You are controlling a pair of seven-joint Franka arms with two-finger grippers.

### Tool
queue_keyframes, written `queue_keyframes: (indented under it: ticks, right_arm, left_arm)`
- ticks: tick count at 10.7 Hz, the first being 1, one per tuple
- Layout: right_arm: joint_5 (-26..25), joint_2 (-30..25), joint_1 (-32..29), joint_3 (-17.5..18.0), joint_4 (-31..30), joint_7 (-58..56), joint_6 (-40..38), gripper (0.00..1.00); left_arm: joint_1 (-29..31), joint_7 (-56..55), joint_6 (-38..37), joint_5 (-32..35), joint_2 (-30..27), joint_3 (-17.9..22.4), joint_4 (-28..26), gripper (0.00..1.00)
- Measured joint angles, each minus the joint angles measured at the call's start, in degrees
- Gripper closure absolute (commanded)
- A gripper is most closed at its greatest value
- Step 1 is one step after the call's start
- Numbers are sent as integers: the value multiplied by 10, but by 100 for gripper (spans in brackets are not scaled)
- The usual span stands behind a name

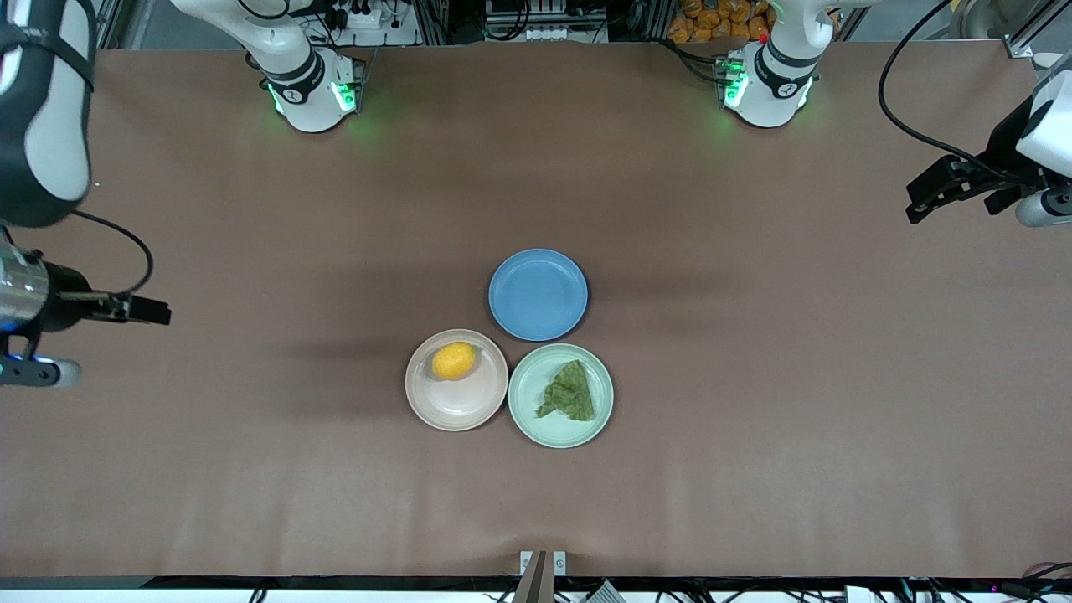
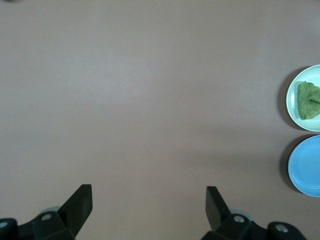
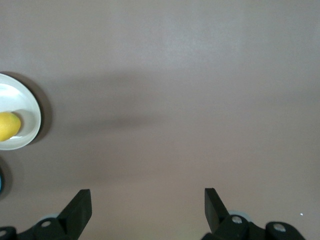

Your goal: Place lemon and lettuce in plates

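Note:
The lemon (image 1: 454,361) lies in the beige-pink plate (image 1: 461,409). The lettuce (image 1: 569,391) lies in the mint green plate (image 1: 578,432), which touches the beige-pink one toward the left arm's end. My left gripper (image 1: 950,197) hangs open and empty over bare table at the left arm's end. My right gripper (image 1: 146,310) hangs open and empty over bare table at the right arm's end. The left wrist view shows its open gripper (image 2: 149,197), the lettuce (image 2: 308,100) and the mint plate (image 2: 292,95). The right wrist view shows its open gripper (image 3: 147,200), the lemon (image 3: 7,126) and its plate (image 3: 27,107).
An empty blue plate (image 1: 538,294) sits just farther from the front camera than the two plates and closest to the mint one; it also shows in the left wrist view (image 2: 307,167). The brown table (image 1: 754,377) spreads wide around the plates.

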Motion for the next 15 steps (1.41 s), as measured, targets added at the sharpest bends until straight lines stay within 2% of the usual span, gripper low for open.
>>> queue_keyframes:
  ticks: [5, 7, 12, 13, 15]
  right_arm:
    - [0, -70, -15, 0, 0, -38, -65, 0]
    - [0, -77, -31, 0, -1, -76, -82, 0]
    - [0, -94, -34, 6, -6, -81, -115, 0]
    - [0, -107, -33, 7, -26, -81, -104, 0]
    - [0, -163, -33, 8, -116, -81, -52, 0]
  left_arm:
    - [0, 0, 0, 0, 1, 0, 0, 0]
    - [0, 0, 0, 0, 1, -1, 0, 0]
    - [0, 0, 0, 0, 1, -1, 8, 0]
    - [0, 0, 0, 0, 1, -1, 11, 0]
    - [0, 0, 0, 0, 1, 0, 12, 0]
